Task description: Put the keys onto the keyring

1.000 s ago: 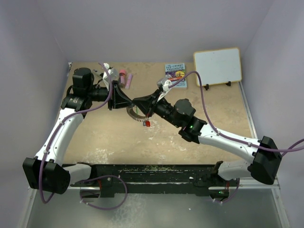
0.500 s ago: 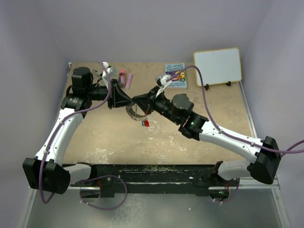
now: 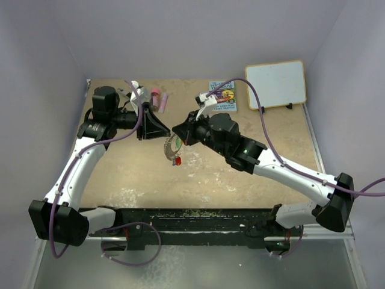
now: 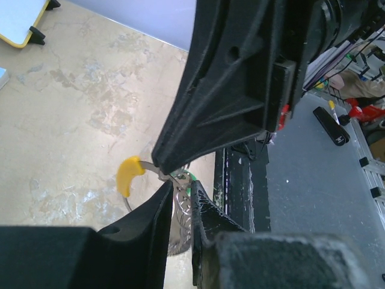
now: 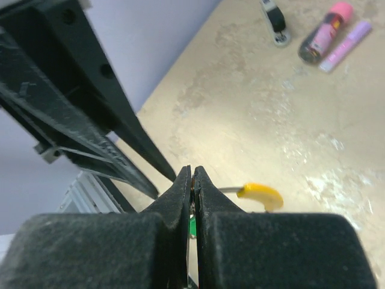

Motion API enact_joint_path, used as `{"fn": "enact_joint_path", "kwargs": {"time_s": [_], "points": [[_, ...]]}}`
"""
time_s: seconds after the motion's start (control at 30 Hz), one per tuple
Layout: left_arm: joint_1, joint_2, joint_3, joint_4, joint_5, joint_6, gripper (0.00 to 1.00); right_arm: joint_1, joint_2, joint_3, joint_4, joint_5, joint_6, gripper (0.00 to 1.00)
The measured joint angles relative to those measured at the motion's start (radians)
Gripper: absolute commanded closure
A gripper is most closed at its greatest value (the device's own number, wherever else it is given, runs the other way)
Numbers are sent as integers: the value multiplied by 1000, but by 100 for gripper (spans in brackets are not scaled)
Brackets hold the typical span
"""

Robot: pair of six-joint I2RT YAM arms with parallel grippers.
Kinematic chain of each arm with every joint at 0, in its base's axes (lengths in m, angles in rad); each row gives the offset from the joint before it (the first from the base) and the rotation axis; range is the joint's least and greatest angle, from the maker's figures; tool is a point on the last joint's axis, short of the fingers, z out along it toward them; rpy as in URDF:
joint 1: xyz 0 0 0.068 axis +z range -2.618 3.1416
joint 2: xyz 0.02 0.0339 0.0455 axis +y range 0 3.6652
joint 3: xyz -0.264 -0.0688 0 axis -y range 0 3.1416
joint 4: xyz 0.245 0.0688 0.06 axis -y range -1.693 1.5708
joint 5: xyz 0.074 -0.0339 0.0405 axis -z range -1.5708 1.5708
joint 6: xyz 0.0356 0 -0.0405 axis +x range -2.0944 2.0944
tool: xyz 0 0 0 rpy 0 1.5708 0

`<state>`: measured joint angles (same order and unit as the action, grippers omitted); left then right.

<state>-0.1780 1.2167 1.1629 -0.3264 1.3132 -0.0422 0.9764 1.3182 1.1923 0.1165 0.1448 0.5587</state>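
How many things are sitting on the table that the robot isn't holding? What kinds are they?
Pink-and-maroon tube: 1
Lilac pen: 1
Black-and-silver tool: 1
Book: 1
Whiteboard: 1
Total: 5

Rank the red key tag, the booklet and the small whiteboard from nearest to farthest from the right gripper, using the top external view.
1. The red key tag: just on the near side of the right gripper.
2. The booklet: toward the far edge, to the gripper's right.
3. The whiteboard: far right corner.
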Motion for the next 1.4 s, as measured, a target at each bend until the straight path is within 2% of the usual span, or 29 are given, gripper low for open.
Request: {"fn": "enact_joint_path", "kwargs": {"time_s": [0.27,0.5,0.7,0.97,1.13,1.3,1.4], "points": [[-1,-1,1,-80,-8,100,73,-2,43,94,-267,106,117,100],[-2,-9,48,-143,-142,206,73,-2,110,196,-447,163,312,100],[-3,-52,105,-170,-266,285,73,-2,162,257,-558,220,580,100],[-8,-70,161,-172,-397,383,73,-2,230,398,-849,336,1112,100],[-28,-75,153,-93,-493,399,75,-2,228,398,-914,373,1346,100],[-73,-121,95,59,-547,480,75,-8,250,450,-941,409,1448,100],[-103,-188,0,198,-542,564,75,-8,271,504,-930,424,1474,100]]}}
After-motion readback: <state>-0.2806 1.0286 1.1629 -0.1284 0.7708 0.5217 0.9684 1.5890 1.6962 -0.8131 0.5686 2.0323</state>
